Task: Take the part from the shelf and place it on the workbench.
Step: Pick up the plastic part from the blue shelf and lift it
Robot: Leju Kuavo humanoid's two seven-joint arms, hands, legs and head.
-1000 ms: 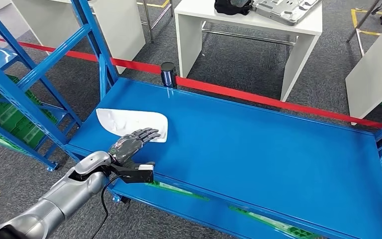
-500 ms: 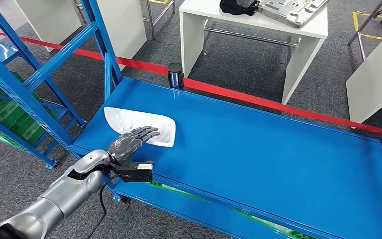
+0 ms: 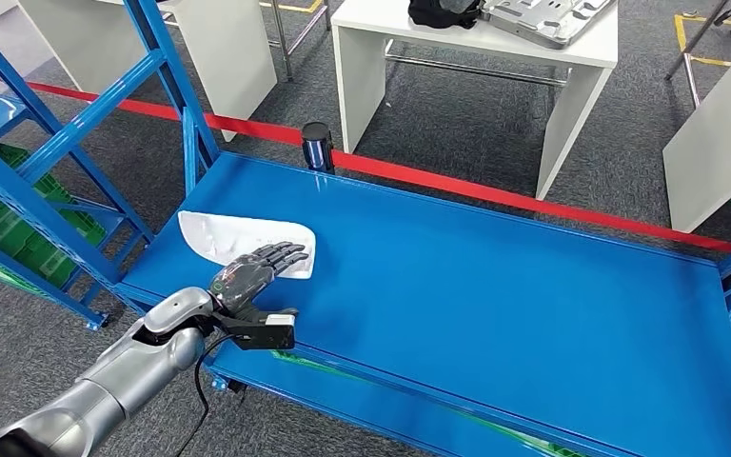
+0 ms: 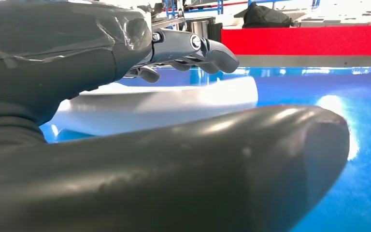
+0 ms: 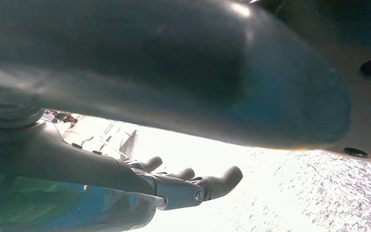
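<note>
Head view: high, looking forward and down over the blue shelf (image 3: 495,276). Left wrist view: low, close behind the left hand (image 4: 193,48), sharing the white part and the red belt.

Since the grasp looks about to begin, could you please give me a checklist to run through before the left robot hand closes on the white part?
1. White part lies flat on the blue shelf: ok.
2. Left robot hand over the part's near edge, fingers extended above it: ok.
3. Thumb under the part's edge: cannot tell.
4. Fingers touching the part: cannot tell; the left wrist view shows a gap.
5. Right robot hand holds nothing, fingers apart: ok.
6. White workbench has room: cannot tell; a grey tray sits there.
</note>
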